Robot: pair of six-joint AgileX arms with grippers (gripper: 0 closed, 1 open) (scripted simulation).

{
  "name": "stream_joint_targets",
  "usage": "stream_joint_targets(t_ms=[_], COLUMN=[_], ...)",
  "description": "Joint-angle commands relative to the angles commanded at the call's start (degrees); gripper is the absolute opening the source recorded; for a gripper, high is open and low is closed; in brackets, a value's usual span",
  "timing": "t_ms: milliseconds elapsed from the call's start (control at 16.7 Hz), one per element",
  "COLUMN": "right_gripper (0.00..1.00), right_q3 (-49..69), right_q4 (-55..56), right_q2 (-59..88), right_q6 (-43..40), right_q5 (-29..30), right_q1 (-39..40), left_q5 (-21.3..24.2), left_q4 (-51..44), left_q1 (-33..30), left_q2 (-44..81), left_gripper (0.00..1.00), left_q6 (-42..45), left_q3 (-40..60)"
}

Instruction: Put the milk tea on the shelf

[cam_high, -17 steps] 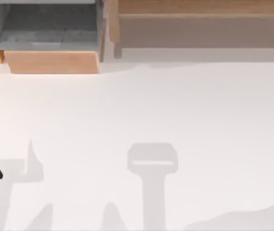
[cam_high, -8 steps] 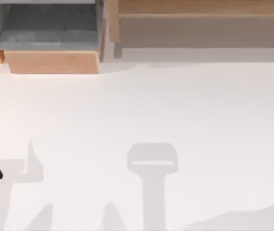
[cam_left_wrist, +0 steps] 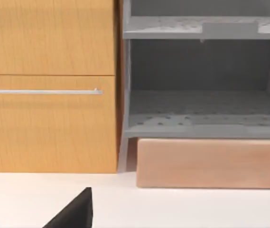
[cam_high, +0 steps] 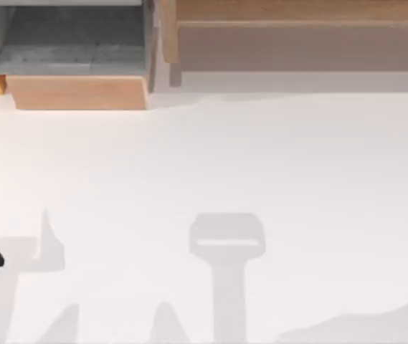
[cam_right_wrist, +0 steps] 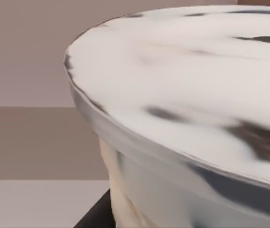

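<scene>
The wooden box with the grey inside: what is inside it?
The wooden box holds only bare grey shelves; nothing stands on them. Its deepest corners are hidden in the top view.

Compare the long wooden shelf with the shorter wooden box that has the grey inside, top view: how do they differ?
The long light-brown wooden shelf spans the back from centre to the right edge; the shorter wooden box with a grey inside sits back left. The shelf's front face is dull grey-brown and closed; the box opens onto grey speckled boards. Both are light wood and stand along the back of the white table.
</scene>
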Motion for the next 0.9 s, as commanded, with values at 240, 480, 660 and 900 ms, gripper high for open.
stream_joint_targets(t_ms=[240, 480, 660, 900], right_gripper=[0.00, 0.00, 0.00, 0.00], right_q3=[-0.1, 0.0, 0.9, 2.1], right_q4=[-1.6, -1.9, -1.6, -3.8], right_q2=[-1.7, -1.9, -3.5, -10.1], right_q6=[0.0, 0.1, 0.0, -0.1], right_q5=[0.0, 0.0, 0.7, 4.5], right_q1=[0.0, 0.0, -0.5, -1.7], left_q5=[0.0, 0.0, 0.0, 0.0], left_q4=[0.0, 0.0, 0.0, 0.0], left_q1=[0.0, 0.0, 0.0, 0.0], left_q2=[0.0, 0.0, 0.0, 0.0], left_gripper=[1.00, 1.00, 1.00, 1.00], left_q6=[0.0, 0.0, 0.0, 0.0], left_q3=[0.0, 0.0, 0.0, 0.0])
